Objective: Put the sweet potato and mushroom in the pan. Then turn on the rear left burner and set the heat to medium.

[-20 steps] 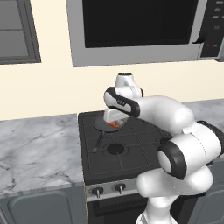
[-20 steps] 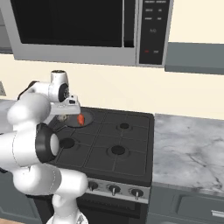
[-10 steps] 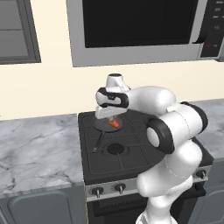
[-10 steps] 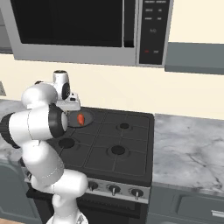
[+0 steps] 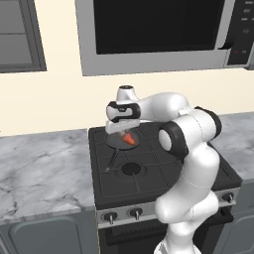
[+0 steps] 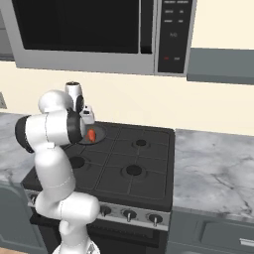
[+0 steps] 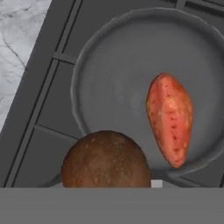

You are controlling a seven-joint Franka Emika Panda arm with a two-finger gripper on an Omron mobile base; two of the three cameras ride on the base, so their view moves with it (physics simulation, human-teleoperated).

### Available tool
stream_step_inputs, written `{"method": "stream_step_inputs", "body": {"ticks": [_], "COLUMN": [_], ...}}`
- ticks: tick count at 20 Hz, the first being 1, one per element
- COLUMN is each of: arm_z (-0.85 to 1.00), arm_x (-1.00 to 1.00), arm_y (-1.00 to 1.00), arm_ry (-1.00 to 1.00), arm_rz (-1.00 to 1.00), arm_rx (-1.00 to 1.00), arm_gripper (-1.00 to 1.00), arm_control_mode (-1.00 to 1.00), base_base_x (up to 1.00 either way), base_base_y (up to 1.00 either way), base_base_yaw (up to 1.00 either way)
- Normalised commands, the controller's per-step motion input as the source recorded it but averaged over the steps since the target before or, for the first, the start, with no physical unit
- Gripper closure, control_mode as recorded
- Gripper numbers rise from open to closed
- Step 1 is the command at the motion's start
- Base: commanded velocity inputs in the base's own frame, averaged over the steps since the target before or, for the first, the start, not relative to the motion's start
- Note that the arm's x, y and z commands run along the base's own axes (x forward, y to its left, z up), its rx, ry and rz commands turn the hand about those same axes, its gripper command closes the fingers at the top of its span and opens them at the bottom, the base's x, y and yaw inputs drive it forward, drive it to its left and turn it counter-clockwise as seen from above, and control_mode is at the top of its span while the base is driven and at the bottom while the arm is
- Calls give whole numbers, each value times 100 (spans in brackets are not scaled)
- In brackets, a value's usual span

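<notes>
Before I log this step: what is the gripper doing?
Gripper: shut on the mushroom, above the pan that holds the sweet potato.

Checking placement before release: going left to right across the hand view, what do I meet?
Marble counter → stove top → brown mushroom low in the frame, closest to the camera → sweet potato lying inside the pan, toward its right side.

We find the mushroom [image 7: 105,159] cut off low in the hand view, its stem hidden; the pan [image 7: 131,57] rim runs off top right.
</notes>
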Motion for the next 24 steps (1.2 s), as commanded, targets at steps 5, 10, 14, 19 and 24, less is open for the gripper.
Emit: {"method": "stream_step_inputs", "body": {"ticks": [5, 10, 14, 19, 24], "arm_z": [-22, -54, -28, -8, 0], "arm_x": [40, 4, 6, 48, 31], "arm_y": [2, 1, 4, 0, 0], "arm_ry": [-8, -1, -1, 0, 0], "arm_rz": [0, 0, 0, 0, 0], "arm_rx": [0, 0, 0, 0, 0], "arm_gripper": [100, 100, 100, 100, 100], "arm_control_mode": [-100, -100, -100, -100, -100], "base_base_x": [0, 0, 0, 0, 0], "base_base_y": [0, 0, 0, 0, 0], "base_base_yaw": [0, 0, 0, 0, 0]}}
